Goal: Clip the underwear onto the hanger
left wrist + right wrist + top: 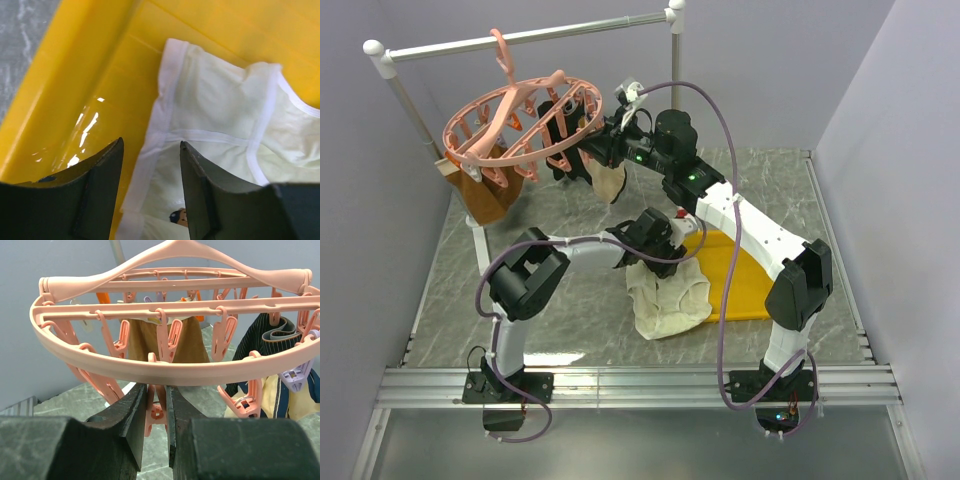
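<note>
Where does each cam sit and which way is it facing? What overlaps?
Top external: above and behind the bases, looking down at the table. Both arms show, with the left gripper at the underwear and the right gripper at the hanger.
Left wrist: faces down into the yellow tray, its open fingers over the underwear's edge.
Right wrist: faces roughly level at the hanger ring, its fingers pinching a pink clip.
Shared: top and left wrist show the underwear and tray; top and right wrist show the hanger.

hanger (pixel 165 372) rim crowded with clips (pixel 167 337), garments (pixel 270 340) behind
</note>
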Controlling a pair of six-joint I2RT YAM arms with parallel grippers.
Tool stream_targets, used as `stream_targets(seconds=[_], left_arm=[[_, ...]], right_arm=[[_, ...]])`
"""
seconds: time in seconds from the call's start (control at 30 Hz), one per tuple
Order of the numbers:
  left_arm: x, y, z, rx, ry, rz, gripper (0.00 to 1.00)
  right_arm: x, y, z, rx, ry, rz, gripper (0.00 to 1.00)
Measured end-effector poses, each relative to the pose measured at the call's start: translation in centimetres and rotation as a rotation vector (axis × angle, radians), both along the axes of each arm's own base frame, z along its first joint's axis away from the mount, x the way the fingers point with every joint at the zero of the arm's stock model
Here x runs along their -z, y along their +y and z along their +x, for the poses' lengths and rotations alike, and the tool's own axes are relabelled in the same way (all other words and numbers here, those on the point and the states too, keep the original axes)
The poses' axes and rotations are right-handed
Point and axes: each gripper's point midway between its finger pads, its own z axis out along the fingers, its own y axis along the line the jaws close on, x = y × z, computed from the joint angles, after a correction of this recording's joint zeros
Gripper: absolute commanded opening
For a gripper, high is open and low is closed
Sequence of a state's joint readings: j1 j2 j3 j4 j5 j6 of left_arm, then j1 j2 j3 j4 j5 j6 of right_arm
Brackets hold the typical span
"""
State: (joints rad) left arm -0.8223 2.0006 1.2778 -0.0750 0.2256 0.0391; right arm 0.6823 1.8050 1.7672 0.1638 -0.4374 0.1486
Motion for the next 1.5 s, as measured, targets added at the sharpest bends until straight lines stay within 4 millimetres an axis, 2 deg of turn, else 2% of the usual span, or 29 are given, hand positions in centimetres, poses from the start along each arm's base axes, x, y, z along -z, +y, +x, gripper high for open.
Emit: stream_targets(seconds=[0.17, 0.43, 0.63, 0.73, 0.77, 0.87, 0.93, 1.1, 1.2, 1.4, 1.5], left_arm=[[0.2, 0.2, 0.6, -0.02, -0.007, 0.013, 0.54], [0.2, -0.6, -0.2, -0.001, -0.029, 0.027, 0.54], [0.5, -1.0, -0.5, 0.005, -0.066, 0.053, 0.42], [0.6, -1.1, -0.1, -0.01, -0.09, 0.058, 0.28], [0.5, -1.2, 0.0, -0.016, -0.094, 0.056, 0.2], [0.5, -1.2, 0.0, -0.029, -0.103, 0.044, 0.06], [0.4, -1.0, -0.1, -0.039, -0.112, 0.034, 0.01], [0.0, 1.5, -1.3, -0.068, -0.116, 0.069, 0.01], [-1.8, 3.4, -2.0, -0.088, -0.154, 0.078, 0.01], [-8.7, 5.0, -1.9, -0.082, -0.355, 0.012, 0.0], [-11.3, 5.8, -1.6, -0.069, -0.468, -0.009, 0.01]], right_arm=[[0.0, 0.0, 0.0, 0.0, 0.0, 0.001, 0.0], [0.0, -0.1, 0.1, 0.001, -0.001, 0.0, 0.0], [0.0, -0.1, 0.1, 0.002, -0.001, 0.001, 0.0], [0.0, -0.2, 0.2, 0.004, -0.001, 0.001, 0.0], [0.0, -0.2, 0.2, 0.005, -0.001, 0.001, 0.0], [0.0, -0.3, 0.3, 0.008, -0.001, 0.001, 0.0], [0.0, -0.4, 0.4, 0.009, -0.001, 0.001, 0.0], [0.0, -0.4, 0.4, 0.009, 0.009, 0.006, 0.0], [0.0, -0.4, 0.4, 0.01, 0.014, 0.009, 0.0], [0.0, -0.4, 0.4, 0.01, 0.025, 0.014, 0.0], [0.0, -0.4, 0.4, 0.009, 0.029, 0.016, 0.0]])
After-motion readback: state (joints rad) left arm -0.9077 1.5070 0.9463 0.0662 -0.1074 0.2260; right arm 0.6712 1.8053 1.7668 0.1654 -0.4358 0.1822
